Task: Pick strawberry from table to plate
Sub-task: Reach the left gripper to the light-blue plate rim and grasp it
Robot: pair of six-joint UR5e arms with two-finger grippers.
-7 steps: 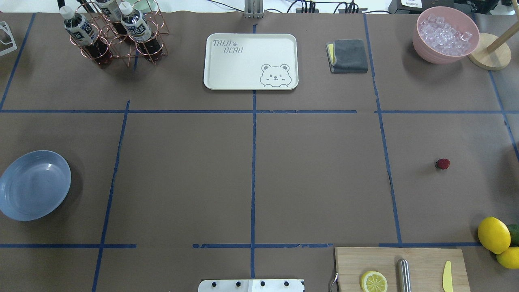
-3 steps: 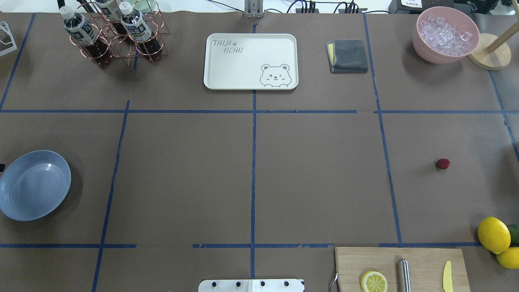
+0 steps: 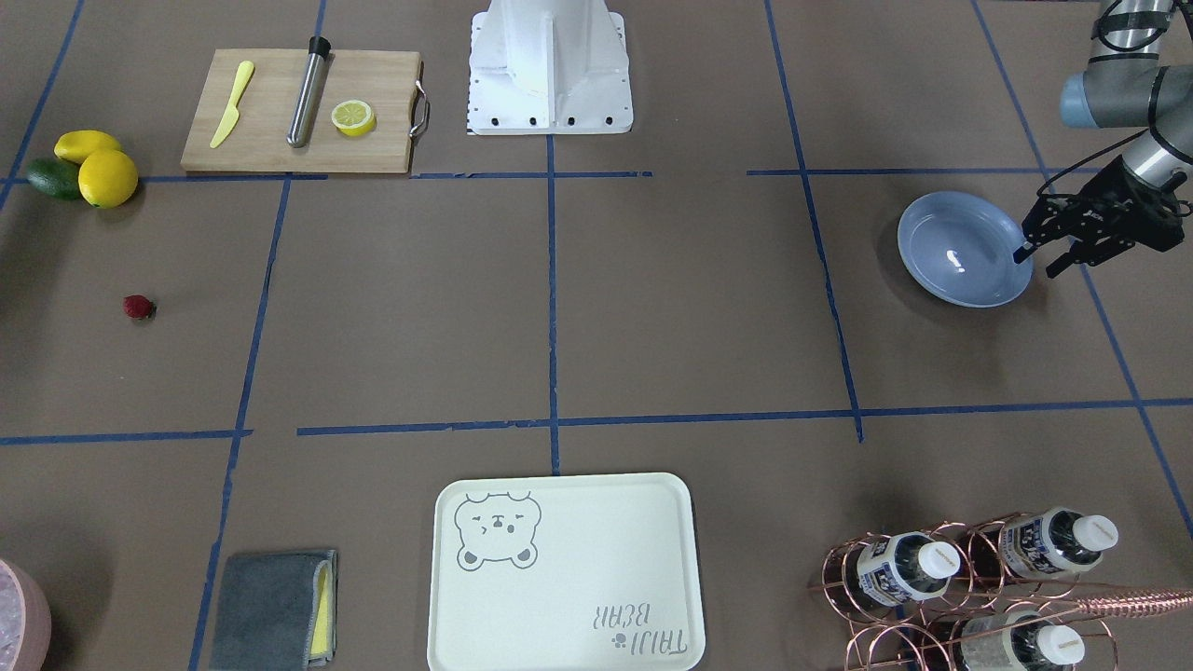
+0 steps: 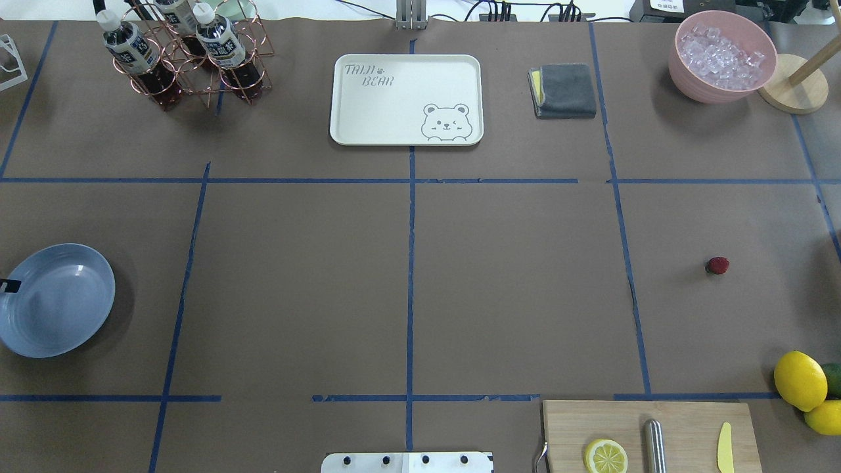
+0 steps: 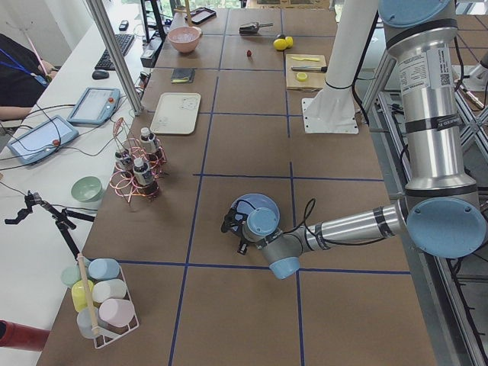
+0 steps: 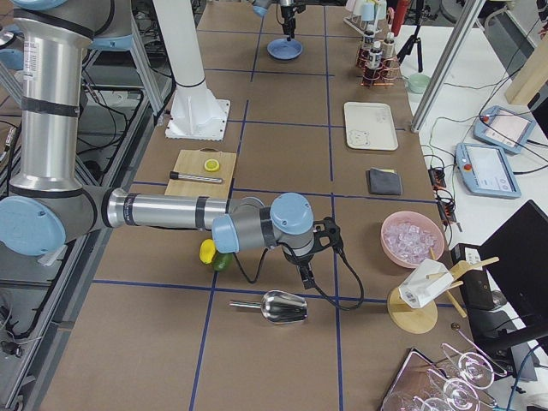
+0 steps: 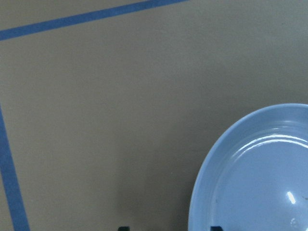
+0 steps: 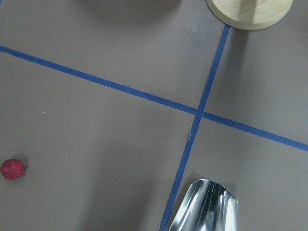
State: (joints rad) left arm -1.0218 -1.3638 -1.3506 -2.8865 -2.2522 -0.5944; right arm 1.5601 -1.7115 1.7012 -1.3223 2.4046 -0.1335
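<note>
strawberry (image 4: 717, 265) far rt on table (image 4: 512, 289), plate (image 4: 59, 302) far lt.

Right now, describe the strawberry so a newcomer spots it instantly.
On the brown table, look in the taped rectangle on the robot's right, beyond the wooden cutting board. The strawberry lies alone there: tiny, dark red, green-tipped, far smaller than the yellow lemons nearby.

strawberry (image 4: 717, 265): small, dark red, lies on brown counter (image 4: 512, 289), right side | plate (image 4: 56, 300): round, blue-grey, upright, counter's left edge, well apart
</note>
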